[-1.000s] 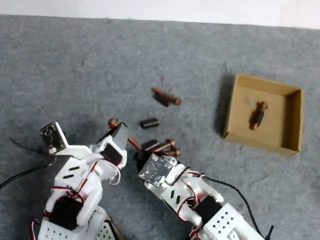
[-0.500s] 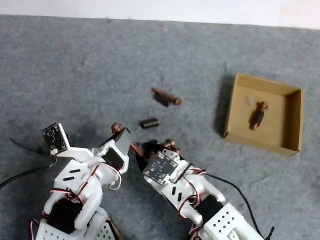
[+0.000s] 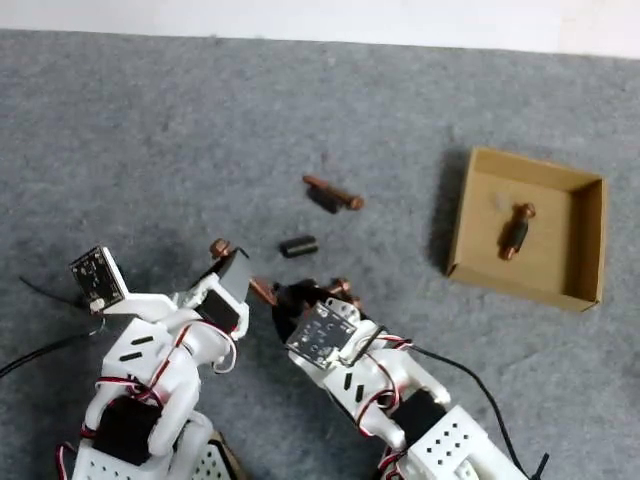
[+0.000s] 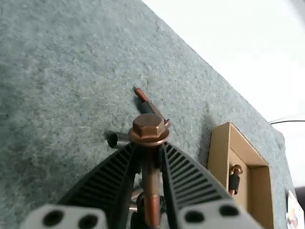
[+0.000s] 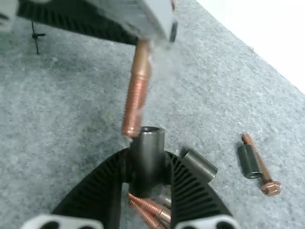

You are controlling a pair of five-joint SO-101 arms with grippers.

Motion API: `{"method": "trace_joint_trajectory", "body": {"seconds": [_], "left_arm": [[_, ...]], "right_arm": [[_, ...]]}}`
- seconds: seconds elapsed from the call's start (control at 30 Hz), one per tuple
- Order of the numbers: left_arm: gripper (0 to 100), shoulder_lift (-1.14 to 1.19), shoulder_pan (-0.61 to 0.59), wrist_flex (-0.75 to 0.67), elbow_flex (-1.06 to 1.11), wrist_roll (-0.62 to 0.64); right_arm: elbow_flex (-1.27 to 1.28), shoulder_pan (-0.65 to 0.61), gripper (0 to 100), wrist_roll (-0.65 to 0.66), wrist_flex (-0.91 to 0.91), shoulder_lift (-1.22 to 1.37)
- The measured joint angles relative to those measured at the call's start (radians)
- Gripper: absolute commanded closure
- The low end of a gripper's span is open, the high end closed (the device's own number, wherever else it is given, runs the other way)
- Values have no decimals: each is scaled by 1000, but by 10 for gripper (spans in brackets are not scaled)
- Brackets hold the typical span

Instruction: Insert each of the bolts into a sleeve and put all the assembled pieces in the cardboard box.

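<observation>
Misalignment is threatened: the copper bolt [image 5: 137, 95], pinched in the left tool [image 4: 150, 149], is held tip-first at the rim of the sleeve [image 5: 148, 143] clamped in the right tool [image 5: 147, 155], so jamming could be caused.

A dark sleeve [image 5: 148, 145] is gripped upright in the right tool [image 5: 147, 160], with the tip of a copper bolt [image 5: 137, 90], held by the left tool [image 5: 143, 33] above, at its rim. A loose sleeve [image 5: 200, 165] is seen just beside it, and a bolt alongside another sleeve farther off on the tabletop [image 5: 52, 124].
</observation>
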Motion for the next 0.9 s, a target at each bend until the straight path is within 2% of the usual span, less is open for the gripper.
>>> {"method": "trace_joint_trajectory", "body": {"seconds": [0.2, 0.47, 0.9], "left_arm": [[995, 0, 0, -8, 5, 0], [995, 0, -11, -204, 153, 2], [995, 0, -9, -227, 160, -3]], "right_arm": [[0, 0, 993, 0, 0, 0], [0, 0, 993, 0, 0, 0], [0, -3, 993, 0, 0, 0]]}}
